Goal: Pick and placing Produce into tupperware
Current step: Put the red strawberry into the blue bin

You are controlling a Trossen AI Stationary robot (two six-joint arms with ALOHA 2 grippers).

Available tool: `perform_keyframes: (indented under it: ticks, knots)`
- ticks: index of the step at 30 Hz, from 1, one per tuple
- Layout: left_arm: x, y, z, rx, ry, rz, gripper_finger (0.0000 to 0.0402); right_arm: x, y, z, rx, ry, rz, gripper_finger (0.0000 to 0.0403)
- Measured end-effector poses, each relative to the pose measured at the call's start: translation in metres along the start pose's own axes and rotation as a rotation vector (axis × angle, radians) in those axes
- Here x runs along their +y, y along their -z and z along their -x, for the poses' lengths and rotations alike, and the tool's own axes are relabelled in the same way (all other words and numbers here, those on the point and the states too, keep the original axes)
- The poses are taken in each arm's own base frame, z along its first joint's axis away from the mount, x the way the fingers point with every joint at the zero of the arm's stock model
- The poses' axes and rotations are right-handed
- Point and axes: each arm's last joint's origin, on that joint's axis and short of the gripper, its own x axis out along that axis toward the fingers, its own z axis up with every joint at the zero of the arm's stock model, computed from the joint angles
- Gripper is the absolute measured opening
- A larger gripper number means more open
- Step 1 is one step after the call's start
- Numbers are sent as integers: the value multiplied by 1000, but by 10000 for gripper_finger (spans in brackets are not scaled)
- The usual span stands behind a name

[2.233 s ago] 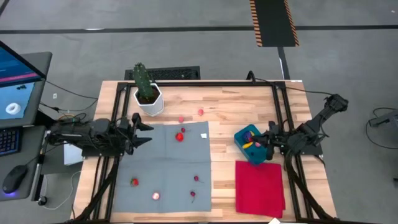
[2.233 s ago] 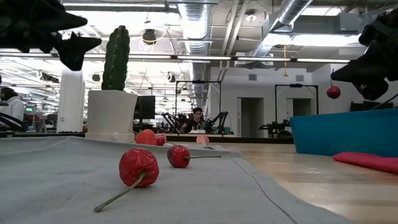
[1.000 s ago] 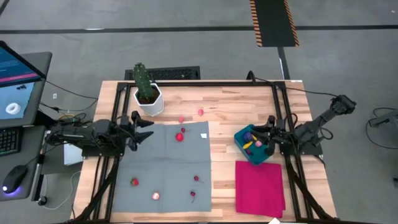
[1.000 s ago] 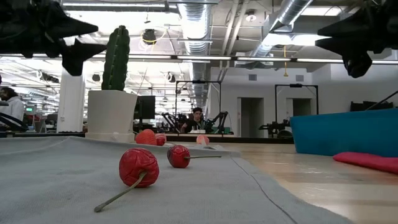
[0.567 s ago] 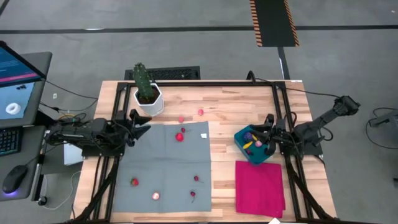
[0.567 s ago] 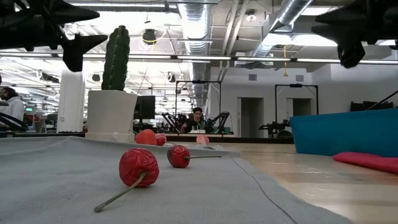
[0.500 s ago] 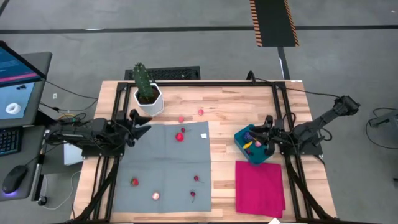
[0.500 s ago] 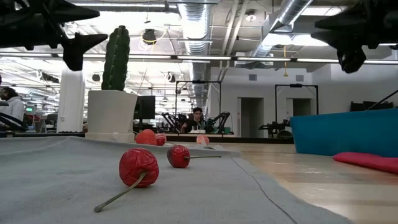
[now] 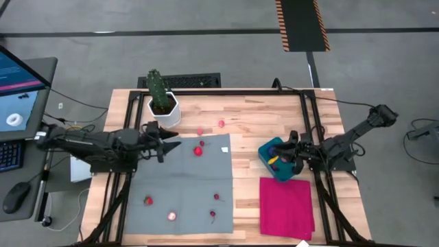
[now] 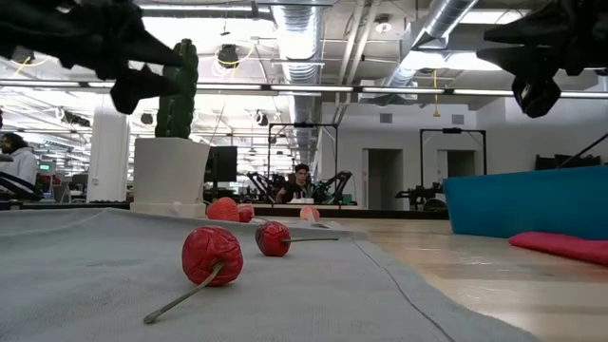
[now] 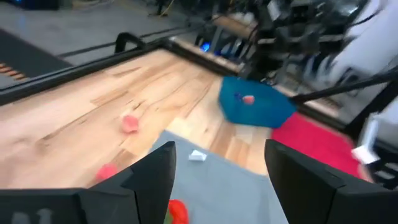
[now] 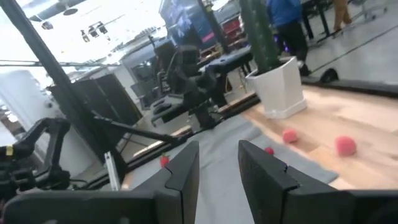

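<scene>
I have the left pincer (image 9: 171,141) out over the top edge of the grey cloth (image 9: 180,206), fingers spread wide and holding nothing. Just ahead of it lies the red fruit (image 9: 198,150), and my left wrist view catches a sliver of it between the fingers. Beyond that, 2 pink pieces (image 9: 221,123) sit on the bare counter (image 9: 254,116) near the cactus (image 9: 157,88) in its white pot (image 9: 165,113).

The right pincer (image 9: 291,151) hovers above the teal tub (image 9: 278,160), fingers set a little apart with nothing between them. The tub rests on the counter right of the grey cloth, just above the magenta cloth (image 9: 286,206), and already holds a few pieces, yellow and purple among them.

4 more small pieces lie along the lower part of the grey cloth: a red one (image 9: 148,200), a pink one (image 9: 171,215) and 2 dark red cherries (image 9: 217,197) with thin stems.

I judge these toys to be light and smooth, so they could roll or squirt out of a hard squeeze. For the red fruit I would come down over its widest part and close across the body. The cherry stems look too thin to trust; I would pinch the round bodies instead.
</scene>
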Motion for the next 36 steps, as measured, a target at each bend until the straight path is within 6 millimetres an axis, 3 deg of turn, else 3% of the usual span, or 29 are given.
perform_keyframes:
  ticks: [6, 13, 19, 27, 36]
  knots:
    - [-11, -9, -23, 193, -119, -130, 236, 1, 8, -4, 52, 11, -33, 132]
    - [-30, -34, -44, 372, -184, -344, 236, 1, 15, -8, 93, 31, -42, 132]
    - [-35, -43, -57, 540, -250, -424, 236, 3, 18, -10, 114, 0, -62, 131]
    - [-10, -14, -91, 835, -292, -363, 227, 13, 17, -9, 98, -81, -73, 131]
    - [11, 15, -116, 1010, -373, -495, 209, 19, 15, -9, 63, -128, -49, 131]
